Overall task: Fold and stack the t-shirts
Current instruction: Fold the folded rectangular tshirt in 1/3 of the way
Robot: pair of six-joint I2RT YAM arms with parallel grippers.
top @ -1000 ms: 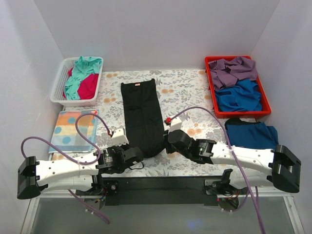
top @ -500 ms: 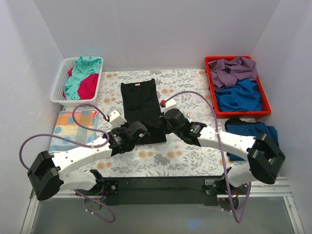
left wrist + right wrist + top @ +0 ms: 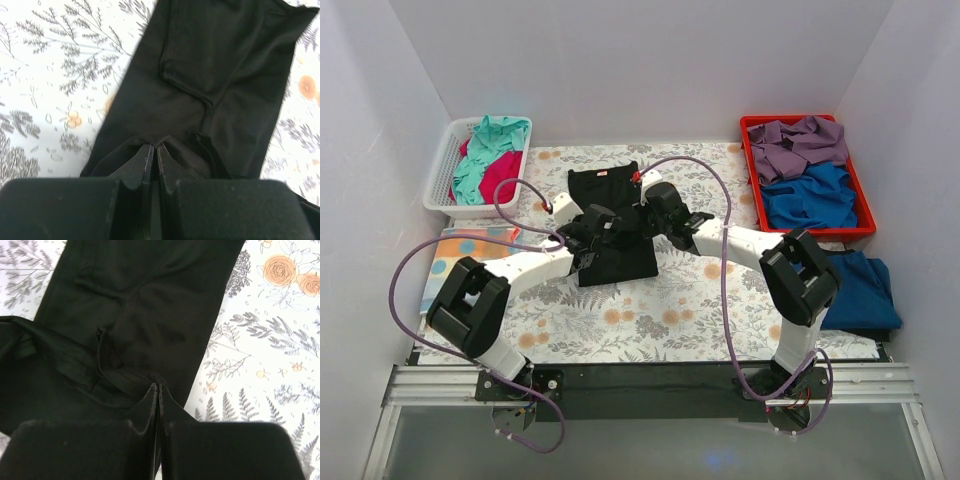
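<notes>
Left tool (image 3: 151,150), right tool (image 3: 157,388) each pinched shut on hem of black t-shirt (image 3: 620,262), centre of surface (image 3: 690,300), half doubled over. Risk: thin pinch slips, hem drops short; uneven release skews fold, bunches layers

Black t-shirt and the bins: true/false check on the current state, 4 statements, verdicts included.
1. The left hand and the right hand are each shut on the black t-shirt. True.
2. The black t-shirt lies inside the red bin. False: it lies on the floral table sheet. The red bin holds purple and blue cloth.
3. The white basket holds a teal t-shirt and a magenta t-shirt. True.
4. The dark blue t-shirt sits on the dotted cloth. False: the dark blue t-shirt lies at the right edge, just nearer than the red bin. The dotted cloth is at the left.
</notes>
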